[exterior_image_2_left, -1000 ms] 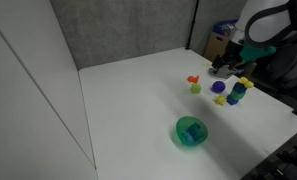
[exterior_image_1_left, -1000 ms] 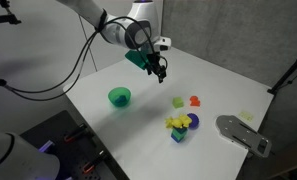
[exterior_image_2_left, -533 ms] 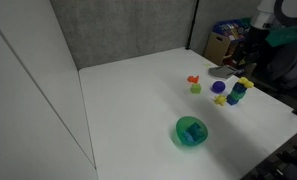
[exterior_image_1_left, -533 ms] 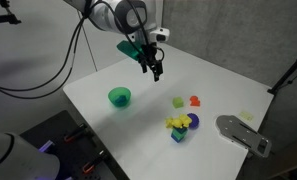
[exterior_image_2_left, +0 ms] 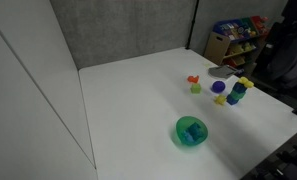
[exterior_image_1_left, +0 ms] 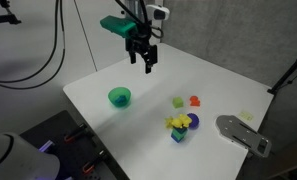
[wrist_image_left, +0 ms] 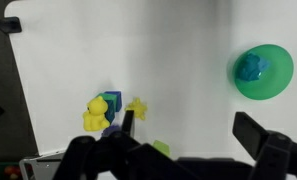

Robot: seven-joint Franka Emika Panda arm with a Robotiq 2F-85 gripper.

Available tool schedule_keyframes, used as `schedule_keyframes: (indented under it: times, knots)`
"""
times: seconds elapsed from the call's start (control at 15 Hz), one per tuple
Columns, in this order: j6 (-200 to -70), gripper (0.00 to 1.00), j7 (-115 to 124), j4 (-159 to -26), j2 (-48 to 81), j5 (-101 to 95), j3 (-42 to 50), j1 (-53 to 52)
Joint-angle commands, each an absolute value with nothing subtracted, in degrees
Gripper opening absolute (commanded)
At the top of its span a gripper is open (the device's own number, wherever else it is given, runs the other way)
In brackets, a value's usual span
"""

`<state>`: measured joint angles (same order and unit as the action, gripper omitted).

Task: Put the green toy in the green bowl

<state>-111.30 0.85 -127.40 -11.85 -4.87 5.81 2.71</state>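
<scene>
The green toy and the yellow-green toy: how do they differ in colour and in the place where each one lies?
The green toy is a dark teal green, while the yellow-green toy is lighter, close to lime. The green toy lies inside the green bowl, while the yellow-green toy rests on the bare table, beside the orange-red toy. Both are small, much smaller than the bowl.

No text, label or number is legible.

One round bright green plastic bowl (exterior_image_2_left: pixel 180 133).
One tiny dark teal-green toy block (exterior_image_2_left: pixel 192 131), one yellow-green toy (exterior_image_1_left: pixel 178 102), one orange-red toy (exterior_image_1_left: pixel 195 101); clustered toys (exterior_image_1_left: pixel 180 124) uncountable.
</scene>
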Motion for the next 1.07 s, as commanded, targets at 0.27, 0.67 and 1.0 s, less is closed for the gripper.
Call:
schedule_keyframes:
  times: [0.27,0.67,1.0]
  knots:
    - [-106.11,1.00,-3.19,-127.40,-14.33,-2.60,5.57,3.64]
    - [-105.99,1.00,-3.63,-127.63,-14.29,-2.37,5.59,3.62]
    - [-105.98,1.00,-3.66,-127.63,-14.29,-2.37,5.59,3.62]
